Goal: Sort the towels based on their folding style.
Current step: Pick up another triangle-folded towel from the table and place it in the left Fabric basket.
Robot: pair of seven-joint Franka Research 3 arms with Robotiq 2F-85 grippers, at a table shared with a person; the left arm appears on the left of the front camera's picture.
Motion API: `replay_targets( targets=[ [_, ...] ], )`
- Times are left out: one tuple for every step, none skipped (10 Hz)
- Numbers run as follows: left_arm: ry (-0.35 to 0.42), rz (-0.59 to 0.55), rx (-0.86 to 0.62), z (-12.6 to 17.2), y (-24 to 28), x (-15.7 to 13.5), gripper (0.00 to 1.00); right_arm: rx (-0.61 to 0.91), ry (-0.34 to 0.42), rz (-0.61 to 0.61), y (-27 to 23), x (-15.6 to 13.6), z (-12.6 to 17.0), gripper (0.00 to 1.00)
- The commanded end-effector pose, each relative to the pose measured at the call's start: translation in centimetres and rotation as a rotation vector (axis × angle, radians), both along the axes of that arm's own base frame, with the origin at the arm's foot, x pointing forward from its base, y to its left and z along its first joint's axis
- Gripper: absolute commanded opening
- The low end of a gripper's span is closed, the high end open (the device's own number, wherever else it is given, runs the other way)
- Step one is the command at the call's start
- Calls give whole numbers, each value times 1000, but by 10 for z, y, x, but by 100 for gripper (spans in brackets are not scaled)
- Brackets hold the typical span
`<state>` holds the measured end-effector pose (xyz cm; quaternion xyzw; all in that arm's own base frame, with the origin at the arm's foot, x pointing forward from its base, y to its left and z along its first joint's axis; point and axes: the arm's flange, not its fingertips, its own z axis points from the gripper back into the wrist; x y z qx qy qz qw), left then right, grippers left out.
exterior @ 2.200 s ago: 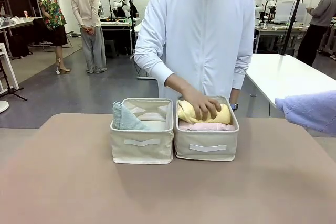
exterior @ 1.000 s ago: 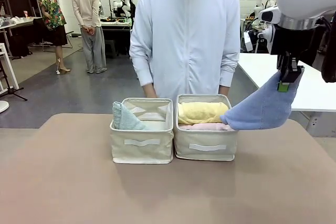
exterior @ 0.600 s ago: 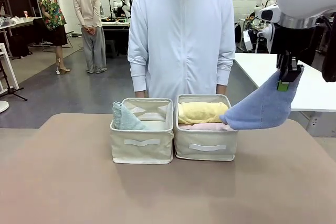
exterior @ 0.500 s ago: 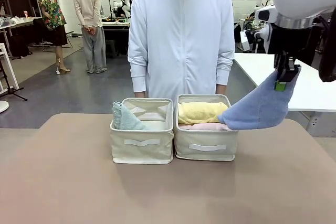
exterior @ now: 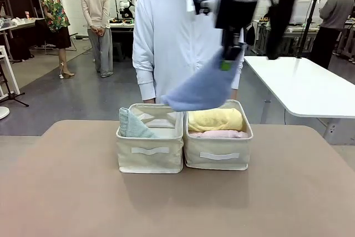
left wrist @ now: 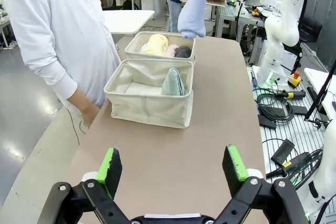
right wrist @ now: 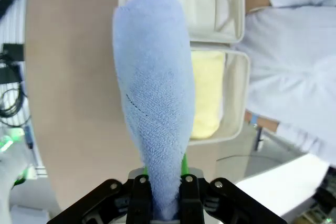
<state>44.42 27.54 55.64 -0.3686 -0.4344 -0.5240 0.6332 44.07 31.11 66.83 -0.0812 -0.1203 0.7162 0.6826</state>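
Note:
My right gripper [exterior: 226,62] is shut on the narrow end of the periwinkle blue cone towel [exterior: 197,90], which hangs above the two bins with its wide end over the left bin [exterior: 150,151]. A pale green-grey cone towel [exterior: 132,125] leans in that bin. The right bin [exterior: 218,156] holds the yellow roll [exterior: 215,119] and the pink roll [exterior: 219,134]; the dark grey roll [left wrist: 182,52] lies beside them. The right wrist view looks down the blue towel [right wrist: 155,103] at both bins. My left gripper [left wrist: 173,163] is open above bare table, far from the bins. The white roll is out of view.
A person in a white hooded top [exterior: 188,43] stands close behind the bins, arms hanging at the sides. The brown table [exterior: 177,203] is bare in front of the bins. A white table [exterior: 302,84] stands at the back right.
My right arm has swung left with the blue towel, from right of the right bin to above both bins. The person took the hand off the yellow roll and straightened up.

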Motion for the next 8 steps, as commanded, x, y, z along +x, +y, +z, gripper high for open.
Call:
replay_targets(
  targets=[
    [7,2,15,0,0,-3,100,-78,66,-25,54,40,7,18],
    [7,2,15,0,0,-3,100,-96,87,-38,76,52,6,18],
    [7,2,15,0,0,-3,100,-97,102,-47,93,70,9,18],
    [7,2,15,0,0,-3,100,-92,87,-70,99,80,13,18],
    [7,2,15,0,0,-3,100,-84,80,-92,101,90,16,18],
    [7,2,15,0,0,-3,100,-66,86,-91,102,99,16,18],
    [7,2,15,0,0,-3,100,-47,89,-104,101,108,12,18],
    [7,2,15,0,0,-3,100,3,90,-121,98,118,3,18]
  ],
)
